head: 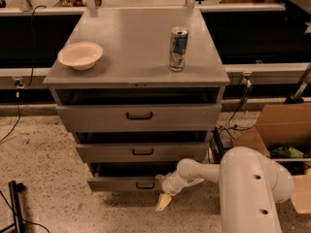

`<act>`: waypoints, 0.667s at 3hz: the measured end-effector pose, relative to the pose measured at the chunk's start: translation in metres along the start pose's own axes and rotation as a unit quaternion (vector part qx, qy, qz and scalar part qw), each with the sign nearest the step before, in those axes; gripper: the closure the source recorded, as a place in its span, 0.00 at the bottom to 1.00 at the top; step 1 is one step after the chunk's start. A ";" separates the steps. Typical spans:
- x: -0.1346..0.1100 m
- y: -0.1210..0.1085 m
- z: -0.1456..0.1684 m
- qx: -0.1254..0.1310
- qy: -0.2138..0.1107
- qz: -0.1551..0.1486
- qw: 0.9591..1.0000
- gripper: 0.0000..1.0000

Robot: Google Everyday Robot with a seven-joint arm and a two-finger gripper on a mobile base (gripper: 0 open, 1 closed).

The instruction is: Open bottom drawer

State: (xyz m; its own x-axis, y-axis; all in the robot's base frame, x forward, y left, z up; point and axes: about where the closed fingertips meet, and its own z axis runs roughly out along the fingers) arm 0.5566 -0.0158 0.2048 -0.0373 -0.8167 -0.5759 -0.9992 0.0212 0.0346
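Observation:
The grey cabinet (pixel 136 57) has three drawers, all standing slightly out. The bottom drawer (pixel 121 184) is the lowest and narrowest, with a small black bar handle (pixel 145 184). A dark gap shows above its front panel. My gripper (pixel 161 190) is at the right end of that panel, just right of the handle. It is open, with one pale fingertip (pixel 163 203) hanging below the panel towards the floor and the other at the panel's top edge. The white arm (pixel 204 171) reaches in from the lower right.
A cream bowl (pixel 80 55) and a drink can (pixel 178 48) stand on the cabinet top. The middle drawer (pixel 141 152) and top drawer (pixel 138 116) are above. A cardboard box (pixel 282 130) and cables lie at the right. A black stand (pixel 17 208) is at the lower left.

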 end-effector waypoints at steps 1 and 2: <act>0.000 0.000 0.000 0.000 0.000 0.000 1.000 0.01; 0.002 -0.001 -0.013 0.017 0.006 0.001 1.000 0.00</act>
State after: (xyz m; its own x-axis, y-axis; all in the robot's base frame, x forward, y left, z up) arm 0.5581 -0.0250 0.2141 -0.0383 -0.8231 -0.5666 -0.9991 0.0416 0.0071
